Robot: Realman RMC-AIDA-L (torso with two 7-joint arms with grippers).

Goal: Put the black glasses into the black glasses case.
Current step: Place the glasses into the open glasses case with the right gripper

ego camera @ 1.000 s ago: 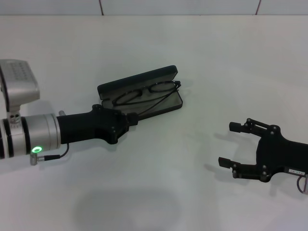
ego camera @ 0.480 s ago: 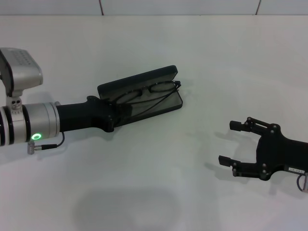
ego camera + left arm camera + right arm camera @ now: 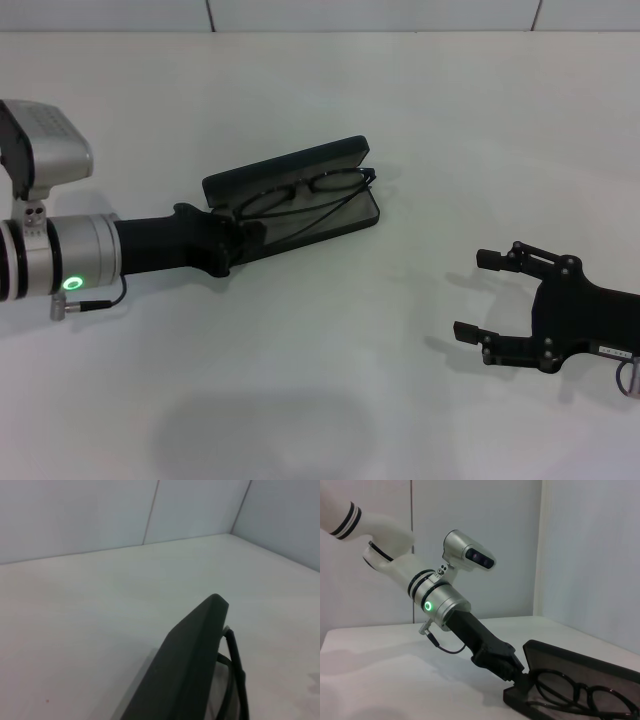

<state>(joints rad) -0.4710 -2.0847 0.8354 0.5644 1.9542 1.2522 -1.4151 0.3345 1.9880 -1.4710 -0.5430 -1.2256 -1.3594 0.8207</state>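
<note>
The black glasses case [image 3: 345, 224] lies open in the middle of the table, with its lid [image 3: 285, 168] raised at the back. The black glasses [image 3: 300, 195] lie inside it, one temple arm slanting across the tray. My left gripper [image 3: 250, 234] is at the case's left end, touching or nearly touching it. The right wrist view shows that gripper [image 3: 516, 676] against the case's corner [image 3: 520, 700], with the glasses [image 3: 580, 692] inside. The left wrist view shows the lid [image 3: 190, 670] and a temple arm [image 3: 235, 662]. My right gripper [image 3: 476, 298] is open and empty at the right.
The white table [image 3: 320, 90] is bordered by a tiled wall at the back. The left arm's silver wrist [image 3: 60, 265] reaches in from the left edge.
My left arm has drawn back to the left, its gripper sliding from the case's front edge to its left end. The glasses, the case and the right arm have not moved.
</note>
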